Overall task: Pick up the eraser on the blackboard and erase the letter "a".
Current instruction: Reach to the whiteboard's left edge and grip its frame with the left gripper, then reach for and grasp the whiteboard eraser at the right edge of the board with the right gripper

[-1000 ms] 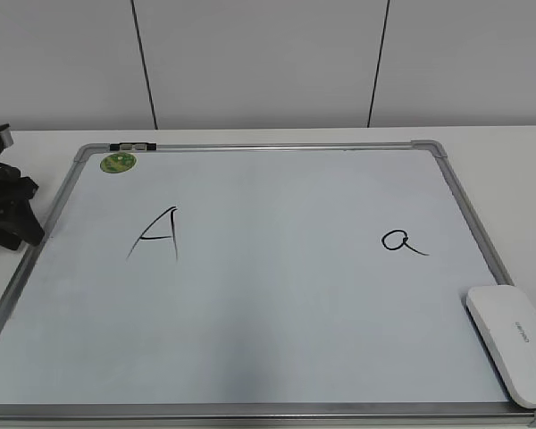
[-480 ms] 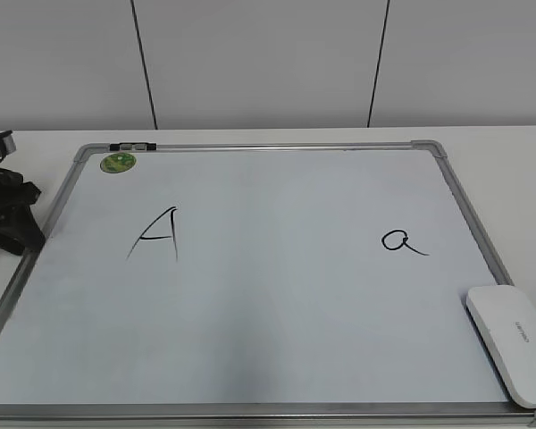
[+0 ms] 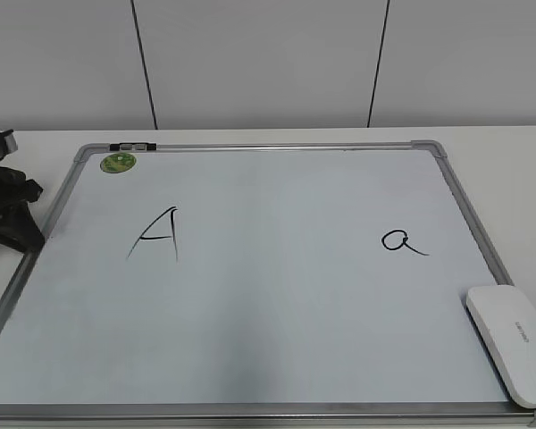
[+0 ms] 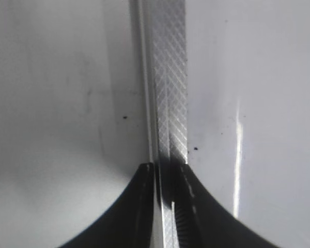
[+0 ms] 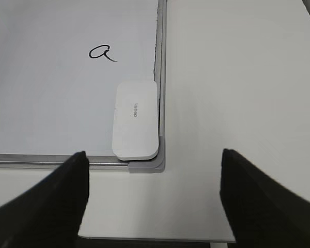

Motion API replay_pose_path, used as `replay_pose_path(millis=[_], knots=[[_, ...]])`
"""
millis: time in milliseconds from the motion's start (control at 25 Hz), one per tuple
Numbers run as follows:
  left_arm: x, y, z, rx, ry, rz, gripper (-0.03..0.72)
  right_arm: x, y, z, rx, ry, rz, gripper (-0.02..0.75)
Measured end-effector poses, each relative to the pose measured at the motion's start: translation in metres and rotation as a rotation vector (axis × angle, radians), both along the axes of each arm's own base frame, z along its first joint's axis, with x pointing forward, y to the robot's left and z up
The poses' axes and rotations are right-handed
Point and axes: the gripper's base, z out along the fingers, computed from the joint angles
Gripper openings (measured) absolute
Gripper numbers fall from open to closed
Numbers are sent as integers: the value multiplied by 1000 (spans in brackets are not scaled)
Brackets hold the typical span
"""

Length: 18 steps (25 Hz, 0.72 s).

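The blackboard (image 3: 277, 304) lies flat on the table, with a silver frame. The small letter "a" (image 3: 402, 240) is on its right half and also shows in the right wrist view (image 5: 102, 52). The white eraser (image 3: 513, 344) lies at the board's near right corner, over the frame (image 5: 136, 120). My right gripper (image 5: 152, 155) is open and empty above the table just in front of that corner; it is out of the exterior view. My left gripper (image 3: 31, 214) sits at the board's left edge, its jaws (image 4: 168, 168) closed on the frame strip (image 4: 169, 93).
A larger capital "A" (image 3: 158, 234) is on the board's left half. A round green sticker (image 3: 119, 162) sits at the far left corner. White table (image 5: 237, 93) lies to the right of the board, its near edge close below my right gripper. A white wall stands behind.
My left gripper has shifted slightly at the board's left edge. The board, the eraser and the letters have not moved.
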Motion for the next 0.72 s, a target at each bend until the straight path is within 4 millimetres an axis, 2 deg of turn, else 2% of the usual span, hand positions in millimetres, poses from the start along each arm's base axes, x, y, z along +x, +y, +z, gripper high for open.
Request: replay_pose_path(millis=[240, 560, 720], knots=[[0, 0, 0, -5, 1, 2, 41, 0, 0, 0, 0, 0, 0, 587], [0, -1, 0, -7, 2, 3, 38, 0, 0, 0, 2, 0, 1, 587], [0, -1, 0, -8, 3, 3, 38, 5, 1, 10, 1, 36, 2, 586]])
